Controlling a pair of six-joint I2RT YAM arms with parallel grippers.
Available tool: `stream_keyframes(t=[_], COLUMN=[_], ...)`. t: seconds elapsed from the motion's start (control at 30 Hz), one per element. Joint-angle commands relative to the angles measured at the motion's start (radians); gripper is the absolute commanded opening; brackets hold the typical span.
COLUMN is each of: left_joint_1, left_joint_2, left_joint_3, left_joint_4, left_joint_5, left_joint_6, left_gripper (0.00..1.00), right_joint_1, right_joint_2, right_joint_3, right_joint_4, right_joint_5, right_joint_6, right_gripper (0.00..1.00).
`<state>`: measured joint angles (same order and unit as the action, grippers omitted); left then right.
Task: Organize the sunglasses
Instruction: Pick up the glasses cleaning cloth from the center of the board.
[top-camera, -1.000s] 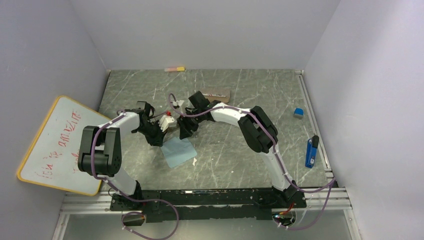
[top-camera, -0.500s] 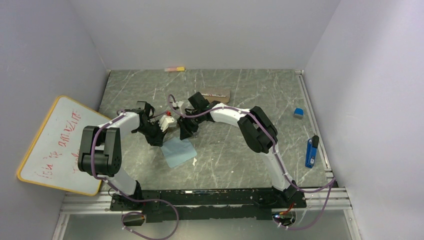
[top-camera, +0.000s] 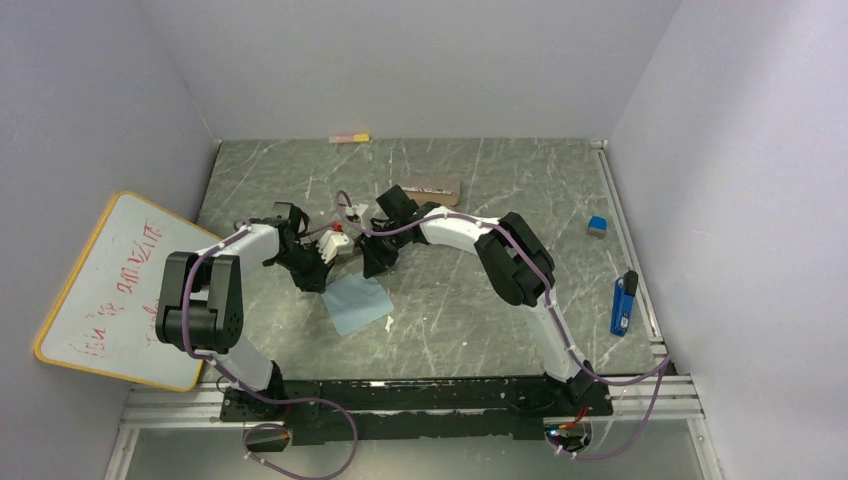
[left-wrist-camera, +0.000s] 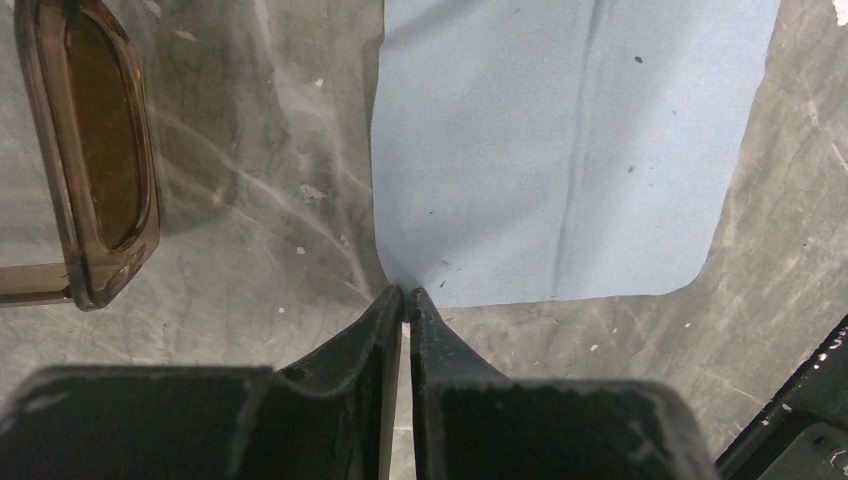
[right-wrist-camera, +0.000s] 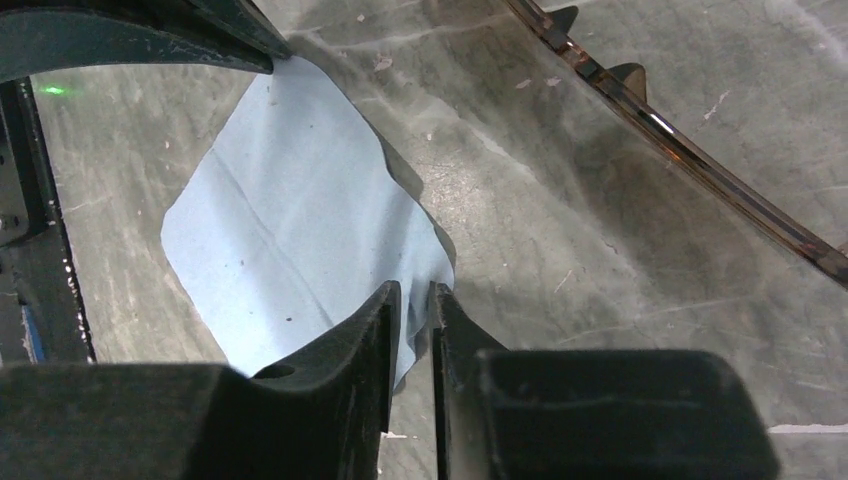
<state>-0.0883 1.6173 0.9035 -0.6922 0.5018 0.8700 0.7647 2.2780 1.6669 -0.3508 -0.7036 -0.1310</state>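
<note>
A light-blue cloth (top-camera: 358, 303) lies flat on the marble table between both arms. My left gripper (left-wrist-camera: 405, 293) is shut on one corner of the cloth (left-wrist-camera: 560, 140). My right gripper (right-wrist-camera: 415, 290) has closed down on another corner of the cloth (right-wrist-camera: 290, 230), which is raised off the table and runs between the two fingers. Sunglasses (left-wrist-camera: 100, 140) with a translucent brown frame and amber lens lie behind the cloth. The front frame of the sunglasses (right-wrist-camera: 680, 145) crosses the upper right of the right wrist view.
A brown printed case (top-camera: 432, 188) lies behind the right arm. A small blue block (top-camera: 597, 226) and a blue tool (top-camera: 623, 303) sit by the right rail. A whiteboard (top-camera: 105, 290) leans at the left, and a pink-yellow stick (top-camera: 350, 138) lies at the back wall.
My right gripper's fingers have closed in on the cloth corner. The left gripper has stayed shut on its corner, and both arms have barely moved.
</note>
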Motion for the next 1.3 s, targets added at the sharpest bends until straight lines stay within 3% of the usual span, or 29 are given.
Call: stream_keyframes(t=[0.0,0.1,0.33,0.57,1.03,1.27], left_joint_1=[0.001,0.0,0.0,-0.034,-0.252,-0.346], left_joint_2=[-0.014,-0.013,-0.056,-0.109,-0.188,-0.207], left_joint_3=[-0.002,-0.005,0.009,0.057,0.126,0.164], left_joint_4=[0.021,0.027,0.045,0.037,0.119,0.086], left_joint_5=[0.026,0.03,0.09,0.19,0.214,0.252], left_joint_6=[-0.003,-0.005,0.008,0.024,-0.061,-0.04], left_gripper=[0.14,0.14,0.08,0.05,0.05,0.05], right_joint_1=[0.004,-0.002,-0.012,-0.029,-0.108,-0.144], right_joint_2=[0.02,0.017,-0.049,-0.249,-0.632,-0.889], right_joint_3=[0.016,0.02,0.017,-0.104,-0.427,-0.579], right_joint_4=[-0.024,-0.014,-0.01,0.015,-0.005,-0.01], right_joint_5=[0.049,0.058,0.049,0.071,0.111,0.145], right_joint_6=[-0.02,-0.018,-0.037,-0.086,-0.155,-0.19], right_gripper=[0.16,0.0,0.0,0.0,0.0,0.0])
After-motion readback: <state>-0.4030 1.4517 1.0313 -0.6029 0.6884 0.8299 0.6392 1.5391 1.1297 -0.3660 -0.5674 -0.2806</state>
